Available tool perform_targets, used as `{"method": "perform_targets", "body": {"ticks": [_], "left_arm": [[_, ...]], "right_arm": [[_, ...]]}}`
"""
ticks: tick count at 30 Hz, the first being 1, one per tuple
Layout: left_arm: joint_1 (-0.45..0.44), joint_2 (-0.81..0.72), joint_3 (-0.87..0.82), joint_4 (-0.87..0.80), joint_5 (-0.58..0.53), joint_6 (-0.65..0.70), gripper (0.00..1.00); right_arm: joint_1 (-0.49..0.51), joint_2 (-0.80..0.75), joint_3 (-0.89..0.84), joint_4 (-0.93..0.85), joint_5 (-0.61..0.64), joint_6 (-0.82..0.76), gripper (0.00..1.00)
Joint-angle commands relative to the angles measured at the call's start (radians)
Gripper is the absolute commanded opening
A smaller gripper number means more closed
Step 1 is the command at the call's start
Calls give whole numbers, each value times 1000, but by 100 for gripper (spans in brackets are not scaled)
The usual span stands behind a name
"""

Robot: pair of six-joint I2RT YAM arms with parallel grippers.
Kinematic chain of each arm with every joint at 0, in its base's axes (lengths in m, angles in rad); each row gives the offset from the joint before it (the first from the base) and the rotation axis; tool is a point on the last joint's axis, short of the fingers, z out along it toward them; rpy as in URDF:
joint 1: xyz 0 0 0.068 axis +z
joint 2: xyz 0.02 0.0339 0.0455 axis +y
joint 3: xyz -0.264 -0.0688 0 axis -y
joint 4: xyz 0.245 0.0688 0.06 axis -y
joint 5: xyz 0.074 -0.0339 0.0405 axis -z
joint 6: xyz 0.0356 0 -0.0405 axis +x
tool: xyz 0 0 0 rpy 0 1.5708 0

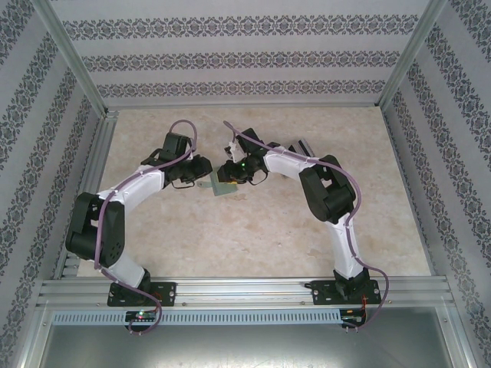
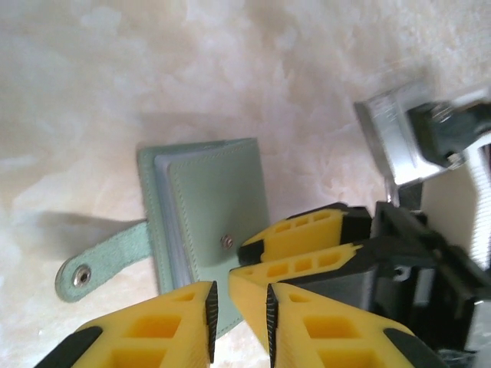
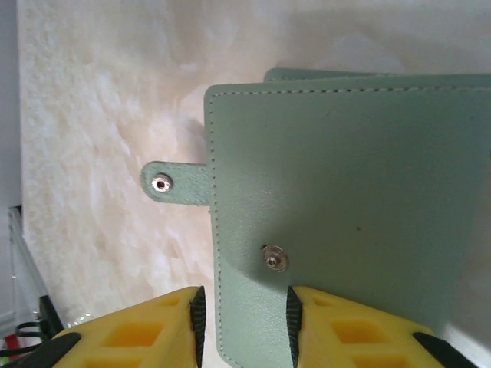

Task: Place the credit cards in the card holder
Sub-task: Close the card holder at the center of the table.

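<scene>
Near the middle of the desk (image 1: 253, 245), the left gripper (image 2: 239, 299) hangs over a corner of the card holder (image 2: 211, 192), jaws a narrow slit apart and empty, while the right gripper (image 3: 244, 310) straddles the cover's edge beside the snap stud (image 3: 274, 261); whether it pinches the cover I cannot tell. The pale green holder lies folded shut, its strap (image 2: 103, 261) unfastened and splayed sideways. I judge the task barely begun: the holder must yet be spread open, and the credit cards still have to go in.
</scene>
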Motion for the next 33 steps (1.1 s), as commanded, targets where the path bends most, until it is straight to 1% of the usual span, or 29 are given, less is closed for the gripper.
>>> {"method": "perform_targets", "body": {"ticks": [1,5,9,12,15,21,24,27,29,33], "left_arm": [[2,46,80,-42,9,3,26],[5,162,173,-51,51,12,25],[4,274,256,-65,84,17,25],[4,322,281,-58,125,2,25],[3,335,276,-58,158,-9,25],[19,334,237,-117,130,8,24],[40,328,217,-140,120,8,24],[59,300,196,-159,85,9,24],[67,289,196,-180,64,17,23],[76,291,202,-208,44,27,23]], "right_arm": [[19,23,30,-117,73,-70,35],[32,22,39,-139,74,-93,34],[33,3,31,-120,64,-83,34],[31,-3,40,-132,71,-82,34],[29,-5,49,-141,68,-78,34],[17,-42,48,-136,31,-66,34],[6,-95,31,-144,10,-75,34],[5,-157,-12,-145,-22,-77,35],[8,-191,-58,-123,-64,-60,35],[26,-207,-138,-78,-130,-14,35]]}}
